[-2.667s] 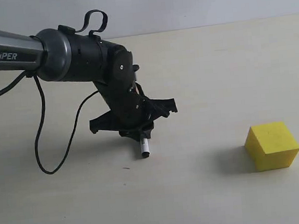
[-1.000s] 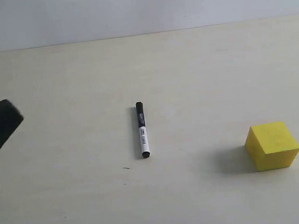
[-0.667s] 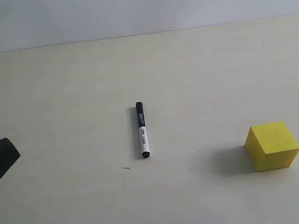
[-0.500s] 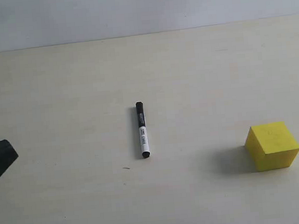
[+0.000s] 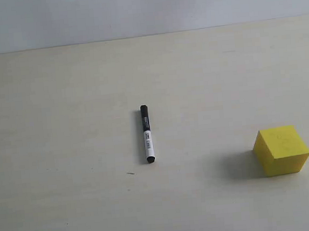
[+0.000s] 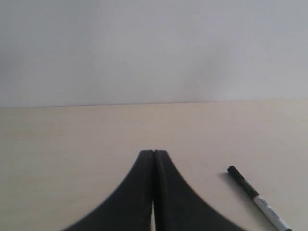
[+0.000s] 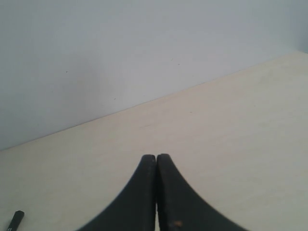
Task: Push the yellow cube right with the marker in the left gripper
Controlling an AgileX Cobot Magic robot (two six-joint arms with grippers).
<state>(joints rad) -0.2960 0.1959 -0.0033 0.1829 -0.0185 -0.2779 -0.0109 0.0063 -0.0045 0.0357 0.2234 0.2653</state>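
The marker [image 5: 146, 134] lies loose on the cream table, black cap pointing away, white barrel toward the front. The yellow cube [image 5: 281, 150] sits well to its right, near the front right. Neither arm shows in the exterior view. In the left wrist view my left gripper [image 6: 153, 153] is shut with nothing between its fingers, and the marker [image 6: 257, 199] lies on the table off to one side of it. My right gripper [image 7: 156, 157] is shut and empty too; only the marker's cap tip [image 7: 15, 220] shows at the frame's edge.
The cream table [image 5: 60, 91] runs back to a pale wall [image 5: 145, 8]. A tiny dark speck [image 5: 130, 173] lies in front of the marker.
The left arm has let go of the marker, leaving it lying on the table, and has drawn back to the left until it left the exterior view. Marker and cube have not moved.
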